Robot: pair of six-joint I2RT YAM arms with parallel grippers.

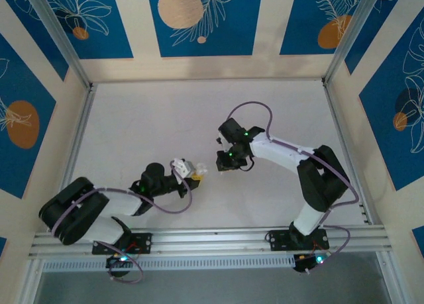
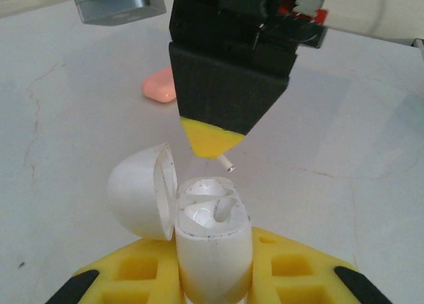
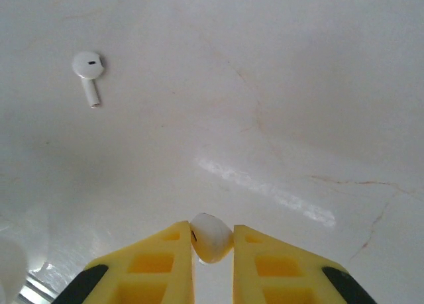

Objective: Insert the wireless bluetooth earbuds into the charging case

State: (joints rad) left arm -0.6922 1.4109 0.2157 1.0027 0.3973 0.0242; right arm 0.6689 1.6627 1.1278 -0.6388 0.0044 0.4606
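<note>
– Left jaws first: what have they got?
– They are clamped on the white charging case (image 2: 212, 251), low on its body, with the yellow pads (image 2: 126, 274) against either side. The case stands upright and its lid (image 2: 136, 191) is swung open to the left, so the wells face up. I cannot tell whether a bud sits in one of them.
– And the right jaws?
– They are closed on a white earbud (image 3: 211, 238). From the right wrist, its rounded head is pinched between the two yellow fingers (image 3: 156, 267), right at their tips. From the left wrist, those jaws hang tip-down just above the open case. The bud's thin stem (image 2: 227, 163) pokes out below the yellow tip, over the case's mouth and apart from it.
– So that bud is not in yet?
– Not yet; it is in the air above the opening.
– Anything farther out?
– A second white earbud (image 3: 89, 72) lies on its side on the pale desk (image 3: 298, 85), well apart from the right jaws. Beyond the case, in the left wrist view, a pale pink rounded object (image 2: 158, 85) rests on the desk, partly hidden behind the right jaws. I cannot tell whether it is a case or a bud.
– And from above?
– The left arm (image 1: 99, 214) and right arm (image 1: 318, 178) reach inward. The two sets of jaws stand tip to tip near the middle of the desk.
</note>
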